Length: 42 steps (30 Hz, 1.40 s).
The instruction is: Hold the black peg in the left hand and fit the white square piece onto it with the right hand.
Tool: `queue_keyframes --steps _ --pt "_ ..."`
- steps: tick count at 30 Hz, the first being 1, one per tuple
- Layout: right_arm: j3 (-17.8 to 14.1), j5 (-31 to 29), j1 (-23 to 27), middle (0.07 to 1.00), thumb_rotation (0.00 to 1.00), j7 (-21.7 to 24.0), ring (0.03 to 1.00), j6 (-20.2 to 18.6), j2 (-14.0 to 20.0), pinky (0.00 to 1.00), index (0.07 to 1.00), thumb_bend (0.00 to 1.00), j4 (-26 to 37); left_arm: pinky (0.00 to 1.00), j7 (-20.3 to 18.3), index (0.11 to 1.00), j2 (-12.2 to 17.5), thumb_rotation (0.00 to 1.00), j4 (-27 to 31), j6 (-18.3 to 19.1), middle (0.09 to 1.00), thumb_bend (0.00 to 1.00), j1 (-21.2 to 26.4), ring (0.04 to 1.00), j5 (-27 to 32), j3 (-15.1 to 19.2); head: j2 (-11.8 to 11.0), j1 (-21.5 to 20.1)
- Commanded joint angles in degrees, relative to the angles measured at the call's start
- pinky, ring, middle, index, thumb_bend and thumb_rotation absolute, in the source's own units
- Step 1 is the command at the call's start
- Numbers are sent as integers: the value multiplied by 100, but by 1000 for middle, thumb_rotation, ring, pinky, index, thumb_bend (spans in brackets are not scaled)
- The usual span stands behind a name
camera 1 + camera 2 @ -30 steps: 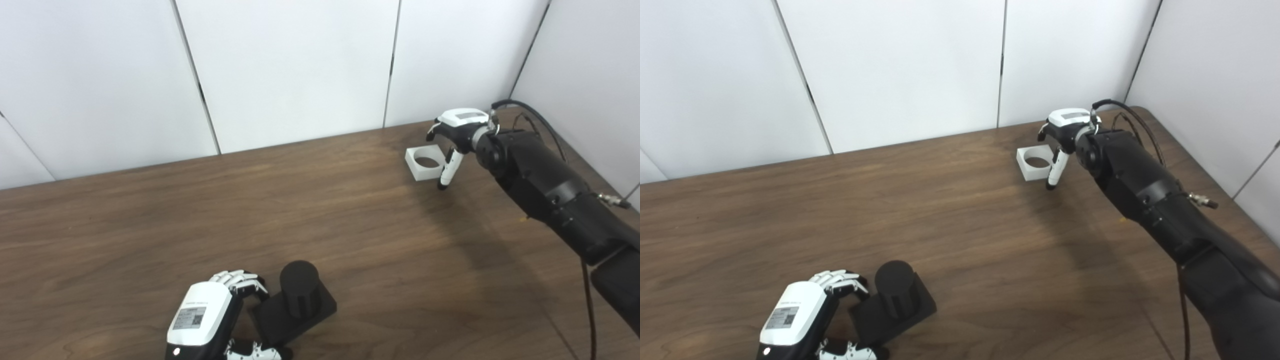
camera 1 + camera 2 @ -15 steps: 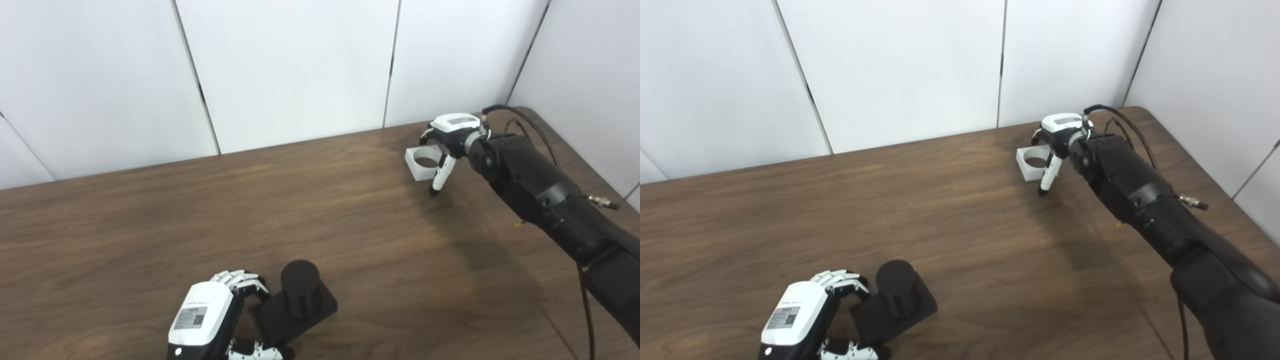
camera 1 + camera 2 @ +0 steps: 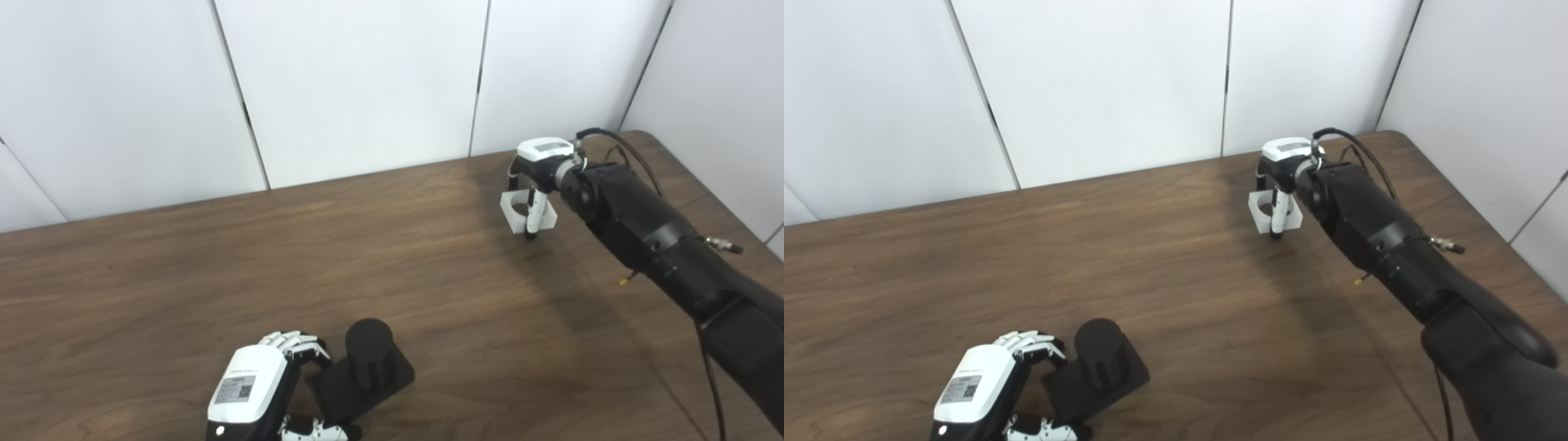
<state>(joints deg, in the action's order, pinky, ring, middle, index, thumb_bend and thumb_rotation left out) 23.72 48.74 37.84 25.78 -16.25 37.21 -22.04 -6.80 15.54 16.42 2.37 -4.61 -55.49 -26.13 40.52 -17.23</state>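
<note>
A brown wood-grain worktop (image 3: 245, 257) carries the whole scene, backed by white wall panels (image 3: 355, 79). Two black arms enter from the bottom edge. The right arm (image 3: 661, 245) reaches to the far right corner, where the right hand (image 3: 539, 168) stands over one white square piece (image 3: 511, 211) with a round hole; its fingers (image 3: 533, 214) are curled down around the piece, one white finger crossing its front face and dark ones at its far edge, closing on it. The piece is still on the worktop. At the near edge, the left hand (image 3: 983, 392) has its fingers (image 3: 1035, 343) bent around the square base of one black peg (image 3: 1097, 352), whose round post stands upright; the base sits tilted, its left edge within the hand. Peg and white piece lie well apart.
</note>
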Motion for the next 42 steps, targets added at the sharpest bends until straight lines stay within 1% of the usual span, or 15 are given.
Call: queue_keyframes --steps 1,4,7,13,17,21,23,24,26,28,31,34,38,42 --pt "-35 -28 39 863 134 -165 967 148 65 967 490 528 -10 858 -293 488 4 45 -47 -23 752 517 -70 811 -142 -161 3 -3" --pt "-102 -50 -22 831 131 -271 939 201 74 924 486 524 8 856 -281 488 0 45 -55 -33 750 517 -65 807 -175 -167 11 2" --pt "-142 -52 -62 828 130 -287 932 157 77 916 485 523 40 852 -261 488 -8 45 -70 -40 749 517 -64 804 -195 -171 24 11" --pt "-175 -59 -138 822 130 -365 920 251 120 892 485 523 58 859 -291 488 -29 45 -62 -26 751 517 -58 809 -189 -171 36 32" --pt "-172 -61 -166 823 129 -304 923 333 177 894 486 523 121 858 -292 488 -63 44 -72 -13 752 517 -42 810 -214 -179 52 74" --pt "-227 -151 -217 812 129 -113 928 434 307 927 486 523 508 859 -280 488 -103 44 -119 -12 752 517 -16 812 -245 -198 78 150" --pt "-215 -214 -212 801 131 102 917 603 458 921 486 523 904 859 -284 488 -117 44 -153 -2 754 517 -2 814 -265 -208 72 172" --pt "-232 -252 -214 799 131 231 913 628 514 919 486 524 1114 859 -284 488 -123 45 -169 0 755 517 4 815 -271 -210 69 182" --pt "-259 -281 -200 808 132 624 917 582 624 940 486 524 1649 859 -259 488 -132 45 -223 -10 756 517 24 817 -278 -217 61 223" --pt "-298 -331 -174 829 133 997 923 562 715 986 487 523 2162 853 -221 488 -144 45 -272 -31 755 517 43 815 -275 -223 73 253" --pt "-461 -501 -153 827 130 1472 926 466 760 995 487 522 3093 853 -194 488 -168 45 -322 -37 756 517 65 817 -251 -239 85 275" --pt "-600 -626 -119 824 132 1883 934 318 695 991 486 522 3890 855 -217 488 -196 45 -351 -14 758 516 81 820 -255 -254 88 305" --pt "-618 -785 18 819 134 2440 939 88 500 992 486 523 4847 858 -265 488 -231 45 -374 29 761 516 111 824 -284 -282 121 365" --pt "-614 -898 93 816 134 2757 936 27 287 978 486 523 5350 860 -260 488 -268 46 -391 44 763 515 126 826 -315 -314 161 450"
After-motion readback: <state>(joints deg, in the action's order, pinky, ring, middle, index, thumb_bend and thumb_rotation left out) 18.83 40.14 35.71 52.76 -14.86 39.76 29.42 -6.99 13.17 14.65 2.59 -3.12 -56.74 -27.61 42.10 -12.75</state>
